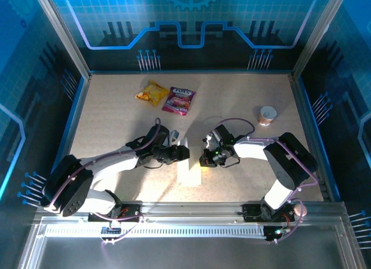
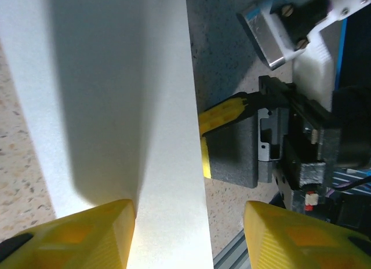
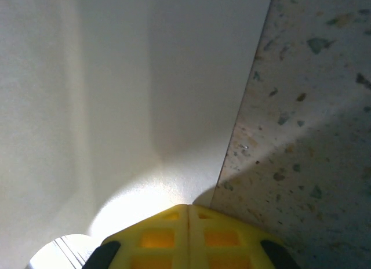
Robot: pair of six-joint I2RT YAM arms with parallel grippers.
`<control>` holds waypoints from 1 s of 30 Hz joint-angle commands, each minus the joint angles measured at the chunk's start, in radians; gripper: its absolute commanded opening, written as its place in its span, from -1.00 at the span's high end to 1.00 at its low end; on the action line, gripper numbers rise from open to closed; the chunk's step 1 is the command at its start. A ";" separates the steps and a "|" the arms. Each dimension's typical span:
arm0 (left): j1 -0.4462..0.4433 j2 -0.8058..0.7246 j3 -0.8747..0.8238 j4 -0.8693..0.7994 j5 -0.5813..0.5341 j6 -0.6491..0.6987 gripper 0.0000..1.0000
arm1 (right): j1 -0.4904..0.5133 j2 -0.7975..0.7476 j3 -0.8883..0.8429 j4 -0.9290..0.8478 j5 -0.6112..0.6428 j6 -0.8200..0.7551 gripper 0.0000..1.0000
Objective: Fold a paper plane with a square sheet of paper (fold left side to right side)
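The sheet of paper (image 1: 191,171) lies on the worktop (image 1: 116,121), about midway across and near the front edge, running front to back. My left gripper (image 1: 182,153) is at its left and my right gripper (image 1: 204,159) at its right, with the paper between them. The right gripper's tips sit on the paper's right edge. Behind the paper, left of centre, the left snack packet (image 1: 152,93) lies just beside the right snack packet (image 1: 179,100). The cup-like object (image 1: 267,115) stands well apart at the far right, behind my right arm.
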 commanded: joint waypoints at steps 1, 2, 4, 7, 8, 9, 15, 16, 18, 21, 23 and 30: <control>-0.022 0.047 0.039 0.031 0.017 -0.009 -0.08 | 0.020 0.044 -0.017 -0.048 0.092 -0.005 1.00; -0.024 0.059 0.040 0.034 0.015 -0.010 -0.07 | 0.022 0.045 -0.017 -0.045 0.089 -0.004 1.00; -0.025 0.077 0.038 0.048 0.016 -0.013 -0.05 | 0.023 0.046 -0.017 -0.041 0.085 -0.002 1.00; -0.028 0.098 0.035 0.062 0.019 -0.016 0.06 | 0.025 0.049 -0.017 -0.038 0.084 -0.002 1.00; -0.030 0.104 0.035 0.063 0.017 -0.015 0.12 | 0.026 0.050 -0.017 -0.037 0.083 -0.001 1.00; -0.031 0.109 0.036 0.061 0.016 -0.015 0.20 | 0.026 0.050 -0.015 -0.035 0.081 0.001 1.00; -0.038 0.129 0.037 0.043 -0.003 -0.008 0.71 | 0.026 0.054 -0.009 -0.017 0.065 0.008 1.00; -0.038 0.130 0.036 0.042 -0.004 -0.008 0.75 | 0.026 0.054 -0.006 -0.014 0.061 0.010 1.00; -0.039 0.131 0.037 0.039 -0.008 -0.006 0.79 | 0.027 0.048 -0.004 -0.011 0.060 0.014 1.00; -0.041 0.129 0.041 0.024 -0.016 -0.002 0.82 | 0.026 0.029 0.001 -0.011 0.057 0.017 1.00; -0.042 0.127 0.043 0.016 -0.023 0.004 0.83 | 0.026 0.006 0.004 -0.014 0.055 0.019 1.00; -0.044 0.123 0.044 0.010 -0.033 0.003 0.83 | 0.010 -0.108 0.004 -0.067 0.069 0.013 1.00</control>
